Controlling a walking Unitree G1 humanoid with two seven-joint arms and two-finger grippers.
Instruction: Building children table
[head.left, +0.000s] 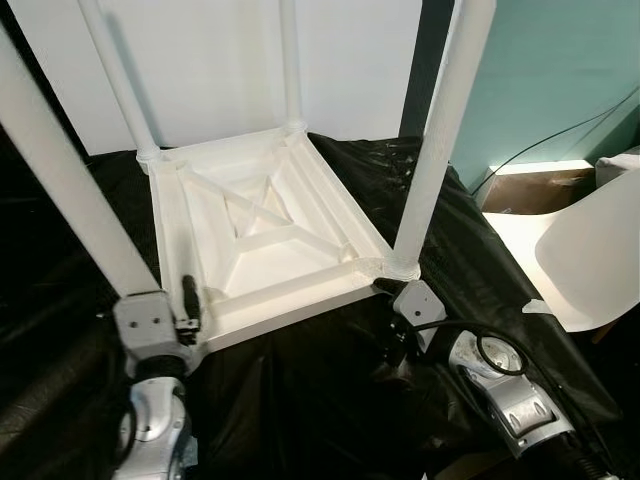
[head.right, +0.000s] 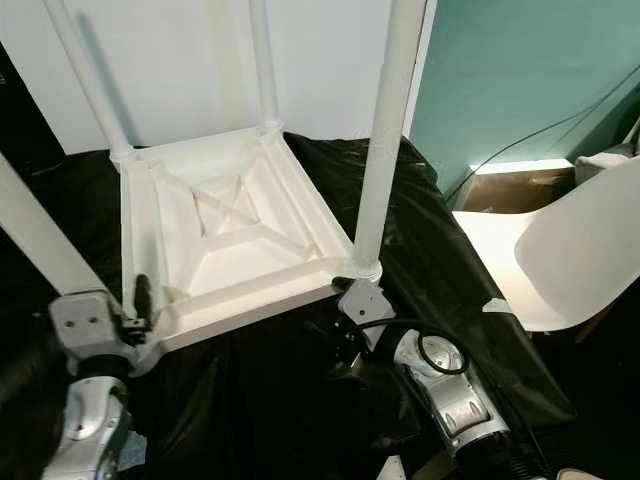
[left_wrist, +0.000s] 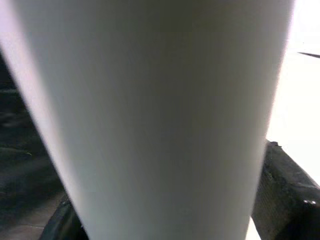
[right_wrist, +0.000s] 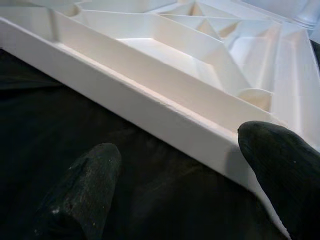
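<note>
A white children's table top (head.left: 290, 298) lies upside down on a black cloth (head.left: 320, 400), ribbed underside up. Four white legs stand up from its corners. My left gripper (head.left: 160, 305) is shut on the near-left leg (head.left: 60, 170) close to its base. In the left wrist view that leg (left_wrist: 150, 110) sits between the black fingers (left_wrist: 285, 195). My right gripper (head.left: 395, 335) is open at the near-right corner, just below the near-right leg (head.left: 440, 130). In the right wrist view one finger (right_wrist: 85, 185) rests on the cloth and the other (right_wrist: 280, 165) lies against the table rim (right_wrist: 165, 115).
A white moulded chair (head.left: 590, 250) stands close on the right, with a cardboard box (head.left: 540, 190) and a black cable behind it by the teal wall. A white panel (head.left: 220, 60) backs the table. The cloth drops away at its right edge.
</note>
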